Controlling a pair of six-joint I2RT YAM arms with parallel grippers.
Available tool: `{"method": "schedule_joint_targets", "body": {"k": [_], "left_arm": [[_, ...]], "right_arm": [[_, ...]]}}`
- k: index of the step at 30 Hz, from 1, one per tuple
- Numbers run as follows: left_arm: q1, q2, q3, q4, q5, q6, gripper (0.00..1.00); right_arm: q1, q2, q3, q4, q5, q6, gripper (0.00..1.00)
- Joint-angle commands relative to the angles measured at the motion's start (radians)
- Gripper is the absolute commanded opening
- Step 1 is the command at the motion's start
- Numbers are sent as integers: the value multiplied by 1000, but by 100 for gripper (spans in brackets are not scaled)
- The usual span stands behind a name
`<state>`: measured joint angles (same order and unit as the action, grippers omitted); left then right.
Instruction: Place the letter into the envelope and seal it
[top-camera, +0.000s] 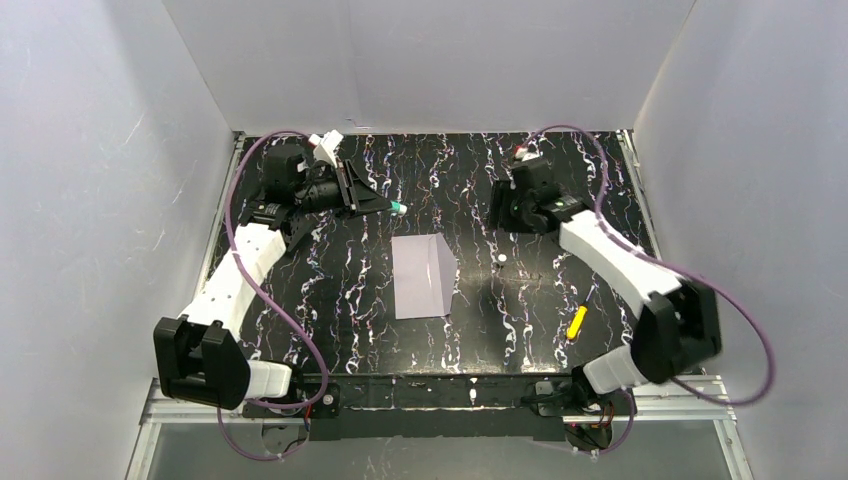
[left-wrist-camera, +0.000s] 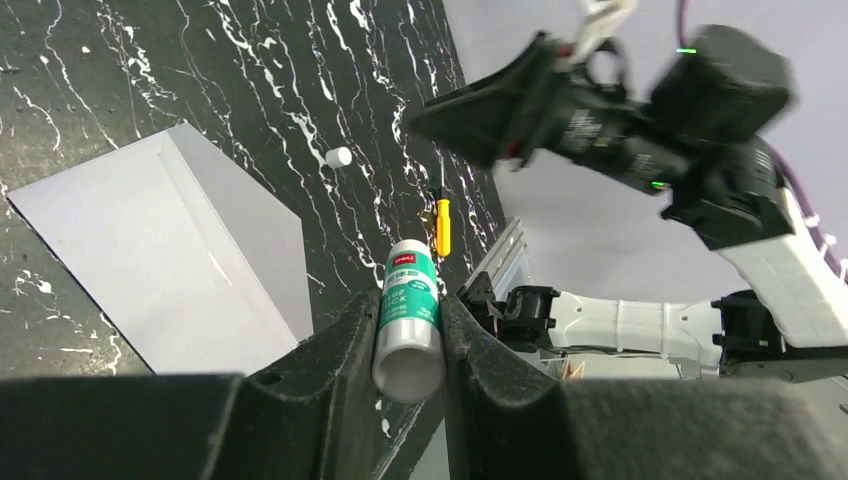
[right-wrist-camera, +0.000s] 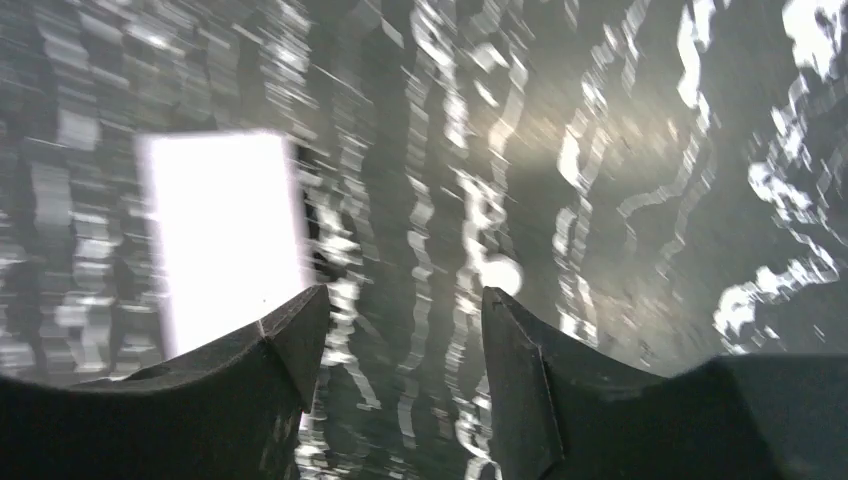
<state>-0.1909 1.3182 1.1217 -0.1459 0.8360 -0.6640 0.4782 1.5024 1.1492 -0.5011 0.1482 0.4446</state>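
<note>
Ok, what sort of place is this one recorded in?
Most likely a lab robot cell, not a home or office: plain pale walls box in a black marbled tabletop, and the left arm and right arm are bolted to a metal rail at its near edge.

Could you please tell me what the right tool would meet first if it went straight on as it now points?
Probably the bare marbled tabletop: the open right tool aims between the envelope and a small white cap. The wrist view is blurred, so depth is uncertain.
</note>
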Motion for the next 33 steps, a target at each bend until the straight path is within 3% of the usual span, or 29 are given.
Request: {"method": "schedule_joint_targets", "body": {"k": [1,4,7,14,17,25,29,33], "left_arm": [[-7,-62,38,26,33,48,0],[-6,-47,62,116,143,-69,0],[-13,21,117,237,315,-278,0],[-16,-5,164,277,417,-389,0],[-16,-25,165,299,453,-382,0],[-18,-25,103,299,438,-347,0],[-22,-27,66,299,399,-333,0],[-22,-67,21,299,252,-327,0]], "right_arm": [[-1,-200,-48,291,-192,102,68],[-1,-282,-127,558,-416,198,70],[-1,-317,-189,812,-574,323,71],[21,-390,-274,1139,-586,525,76],[26,-395,-259,1136,-575,541,77],[35,-348,-192,794,-480,419,75],[65,-331,-209,849,-526,426,75],[93,-336,-230,897,-505,434,75]]}}
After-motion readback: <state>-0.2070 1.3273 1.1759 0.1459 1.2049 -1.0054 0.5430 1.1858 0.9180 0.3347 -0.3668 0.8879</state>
